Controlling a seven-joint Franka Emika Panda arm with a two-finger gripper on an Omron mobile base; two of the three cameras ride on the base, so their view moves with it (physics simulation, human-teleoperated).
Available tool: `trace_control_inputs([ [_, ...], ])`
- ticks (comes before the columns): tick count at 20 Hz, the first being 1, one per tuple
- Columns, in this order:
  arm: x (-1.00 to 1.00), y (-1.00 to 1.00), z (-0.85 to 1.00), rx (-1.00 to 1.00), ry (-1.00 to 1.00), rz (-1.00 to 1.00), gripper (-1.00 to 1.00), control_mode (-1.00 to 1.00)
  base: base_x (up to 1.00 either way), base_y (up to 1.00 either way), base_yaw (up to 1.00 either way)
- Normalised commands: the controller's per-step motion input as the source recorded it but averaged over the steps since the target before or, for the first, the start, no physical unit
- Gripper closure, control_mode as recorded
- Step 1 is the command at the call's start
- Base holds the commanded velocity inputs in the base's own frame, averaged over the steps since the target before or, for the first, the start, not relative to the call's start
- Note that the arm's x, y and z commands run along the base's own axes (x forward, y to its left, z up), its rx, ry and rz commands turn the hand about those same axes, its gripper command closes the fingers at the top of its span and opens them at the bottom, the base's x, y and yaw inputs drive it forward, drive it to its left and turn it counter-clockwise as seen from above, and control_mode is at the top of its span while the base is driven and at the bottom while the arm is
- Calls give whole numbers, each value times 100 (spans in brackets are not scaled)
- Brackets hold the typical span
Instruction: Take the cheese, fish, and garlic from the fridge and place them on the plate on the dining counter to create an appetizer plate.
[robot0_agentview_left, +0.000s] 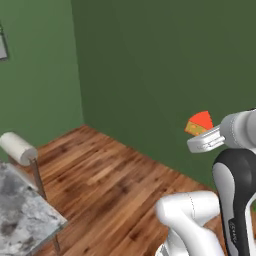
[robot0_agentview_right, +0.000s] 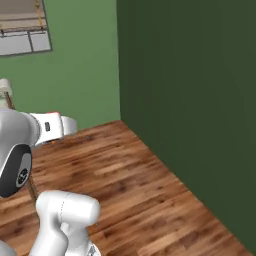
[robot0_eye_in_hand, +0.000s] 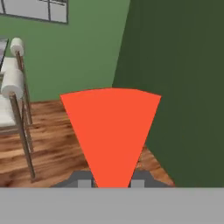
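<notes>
Facing green walls (robot0_agentview_left: 150, 75) over wood floor (robot0_agentview_left: 110, 185), stools (robot0_eye_in_hand: 15, 109) off to one side, with gripper (robot0_eye_in_hand: 112, 181) pinching narrowly around cheese (robot0_eye_in_hand: 111, 131).

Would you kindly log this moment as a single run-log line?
phase: carrying | gripper: shut on cheese | plate: not reached | nearby: stool, marble counter corner, wood floor
</notes>
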Motion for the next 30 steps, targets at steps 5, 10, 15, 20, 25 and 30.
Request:
trace_control_inputs([
  [5, 0, 0, 0, 0, 0, 0, 100, 100, 92, -17, 74],
  [10, 0, 0, 0, 0, 0, 0, 100, 100, 100, 0, 73],
  [15, 0, 0, 0, 0, 0, 0, 100, 100, 100, -18, 70],
  [20, 0, 0, 0, 0, 0, 0, 100, 100, 92, -50, 68],
  [25, 0, 0, 0, 0, 0, 0, 100, 100, 81, -45, 66],
  [30, 0, 0, 0, 0, 0, 0, 100, 100, 87, -11, 62],
])
